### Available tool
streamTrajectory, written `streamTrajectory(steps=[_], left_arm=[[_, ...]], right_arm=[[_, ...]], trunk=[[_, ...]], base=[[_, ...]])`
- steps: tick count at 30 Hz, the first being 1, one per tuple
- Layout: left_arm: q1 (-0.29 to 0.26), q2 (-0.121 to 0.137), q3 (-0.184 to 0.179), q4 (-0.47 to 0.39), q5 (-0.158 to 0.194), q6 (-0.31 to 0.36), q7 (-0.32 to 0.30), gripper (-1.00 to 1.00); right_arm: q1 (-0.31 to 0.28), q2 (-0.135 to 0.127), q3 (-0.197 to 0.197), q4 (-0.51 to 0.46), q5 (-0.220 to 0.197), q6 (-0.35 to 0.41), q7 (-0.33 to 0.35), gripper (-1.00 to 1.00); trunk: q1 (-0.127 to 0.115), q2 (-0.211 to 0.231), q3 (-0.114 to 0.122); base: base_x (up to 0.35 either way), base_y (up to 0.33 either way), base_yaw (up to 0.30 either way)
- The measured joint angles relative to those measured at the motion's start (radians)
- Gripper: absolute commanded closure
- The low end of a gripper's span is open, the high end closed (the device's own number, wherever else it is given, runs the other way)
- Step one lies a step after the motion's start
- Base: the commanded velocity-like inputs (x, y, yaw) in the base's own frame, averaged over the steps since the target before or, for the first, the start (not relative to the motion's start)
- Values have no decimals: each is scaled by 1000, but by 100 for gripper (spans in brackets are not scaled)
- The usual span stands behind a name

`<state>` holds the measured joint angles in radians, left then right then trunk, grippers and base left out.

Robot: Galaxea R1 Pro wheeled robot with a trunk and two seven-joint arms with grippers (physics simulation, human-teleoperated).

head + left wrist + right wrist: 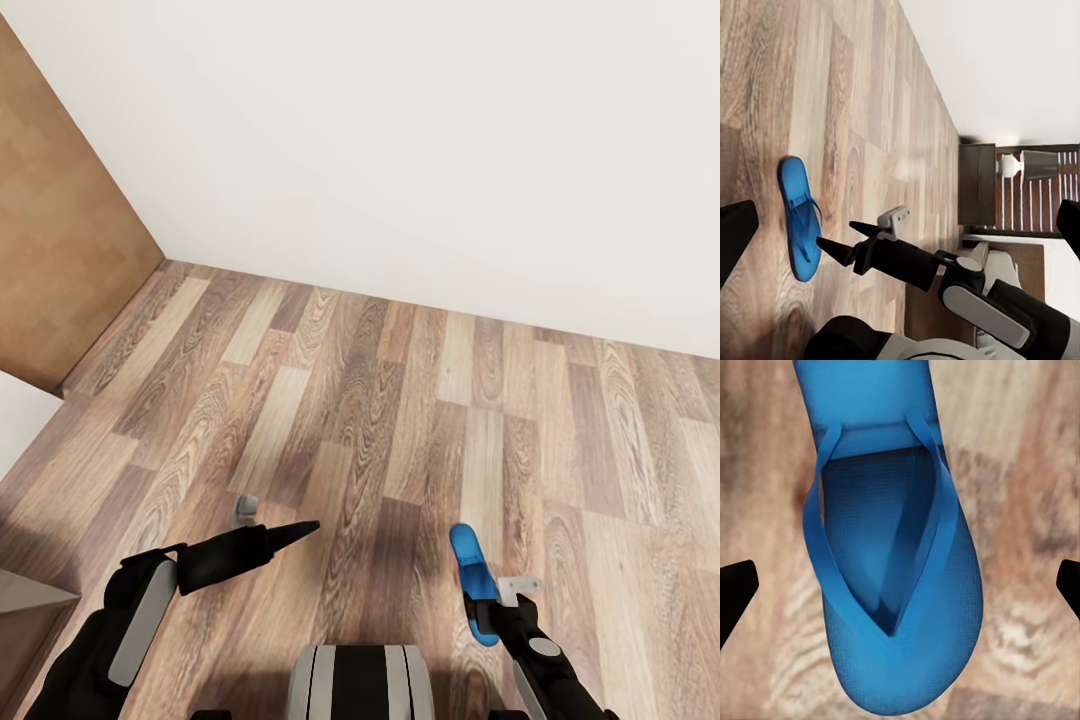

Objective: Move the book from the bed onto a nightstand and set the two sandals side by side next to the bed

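Note:
One bright blue sandal lies flat on the wood floor, straps up. My right gripper hovers just over one end of it. It is open, its black fingertips standing wide on either side of the sandal without touching it. My left gripper is held low over bare floor to the sandal's left, also open, with its fingertips far apart and nothing between them. The dark nightstand stands by the wall beyond. The book is out of view.
A white wall closes the floor ahead and a brown door stands at the left. A lamp sits on the nightstand in front of a brown slatted panel. Open floor lies between me and the wall.

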<state>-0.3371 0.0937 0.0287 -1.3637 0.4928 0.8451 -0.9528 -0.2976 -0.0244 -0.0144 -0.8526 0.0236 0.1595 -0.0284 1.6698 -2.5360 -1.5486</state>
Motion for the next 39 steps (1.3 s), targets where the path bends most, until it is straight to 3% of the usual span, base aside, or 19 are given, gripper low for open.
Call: streamTrajectory(steps=[22,35,39], left_arm=[[0,0,0,3,0,0,0,-100],[0,0,0,3,0,0,0,-100],[0,0,0,3,0,1,0,-100]], right_arm=[[0,0,1,1,0,0,-1,-100],[0,0,1,2,0,0,0,-100],[0,0,1,2,0,0,0,-100]], trunk=[[0,0,0],[6,-3,-50],[6,-3,-50]], base=[[51,39,0],[0,0,0],[0,0,0]])
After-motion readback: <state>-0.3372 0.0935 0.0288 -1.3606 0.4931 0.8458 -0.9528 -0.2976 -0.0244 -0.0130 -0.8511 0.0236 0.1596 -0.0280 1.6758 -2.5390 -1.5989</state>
